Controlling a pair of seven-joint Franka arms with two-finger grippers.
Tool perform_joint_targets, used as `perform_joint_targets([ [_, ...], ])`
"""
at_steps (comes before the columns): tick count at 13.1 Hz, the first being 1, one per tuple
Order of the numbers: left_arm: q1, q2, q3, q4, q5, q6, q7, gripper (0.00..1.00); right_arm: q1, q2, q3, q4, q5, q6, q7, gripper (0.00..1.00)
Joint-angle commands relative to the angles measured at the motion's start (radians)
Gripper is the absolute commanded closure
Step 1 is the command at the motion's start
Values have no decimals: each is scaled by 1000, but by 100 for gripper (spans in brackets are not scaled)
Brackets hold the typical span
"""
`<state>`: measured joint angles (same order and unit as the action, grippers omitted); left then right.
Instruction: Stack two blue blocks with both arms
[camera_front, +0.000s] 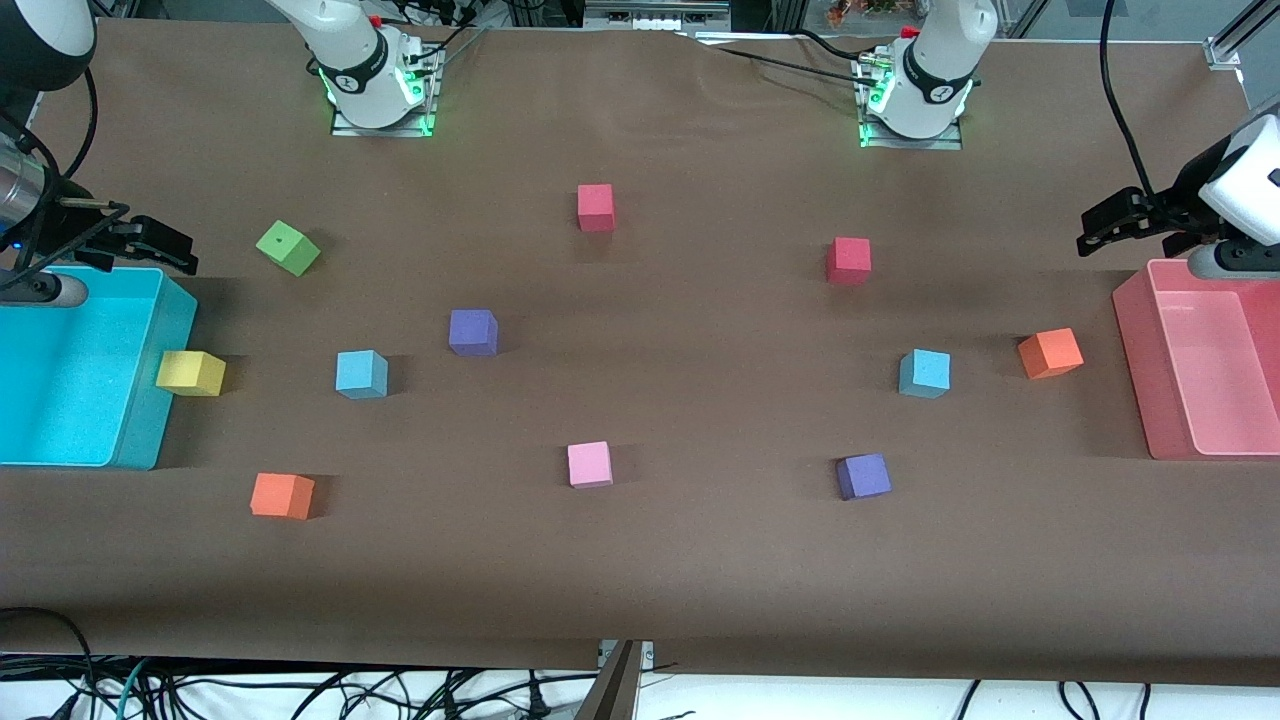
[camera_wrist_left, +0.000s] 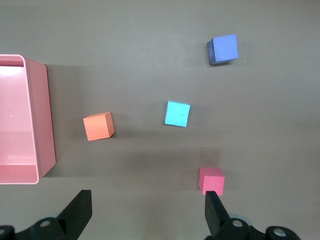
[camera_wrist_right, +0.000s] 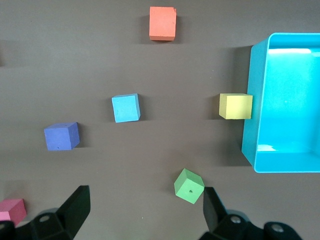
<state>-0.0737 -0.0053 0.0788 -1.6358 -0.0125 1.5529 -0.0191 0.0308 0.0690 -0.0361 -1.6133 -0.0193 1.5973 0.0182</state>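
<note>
Overhead, my left tool (camera_front: 1100, 228) hangs above the pink bin (camera_front: 1135, 340), my right tool (camera_front: 160, 245) above the cyan bin (camera_front: 150, 400), both holding nothing. Two sky-blue blocks (camera_front: 361, 374) (camera_front: 924, 373) sit on the counter (camera_front: 640, 560), well apart. Only each wrist view shows my fingers (camera_wrist_left: 80, 212) (camera_wrist_right: 75, 207) spread wide with several cubes in view.
</note>
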Motion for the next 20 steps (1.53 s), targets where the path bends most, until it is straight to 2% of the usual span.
perform_joint_targets([
  [1,6,5,-4,13,-7,-7,-7,0,-2,-18,1,-10,-1,-11,-15,0],
  [10,8,8,-4,13,-7,-8,-2,0,0,-3,1,-13,-1,4,2,0],
  [15,8,8,-4,13,-6,-8,-4,0,47,113,4,-14,4,-5,-12,0],
  [17,8,8,-4,13,-6,-8,-2,0,95,172,4,-28,7,44,3,0],
  [20,8,11,-2,11,-4,-8,10,0,115,186,4,-153,9,223,3,0],
])
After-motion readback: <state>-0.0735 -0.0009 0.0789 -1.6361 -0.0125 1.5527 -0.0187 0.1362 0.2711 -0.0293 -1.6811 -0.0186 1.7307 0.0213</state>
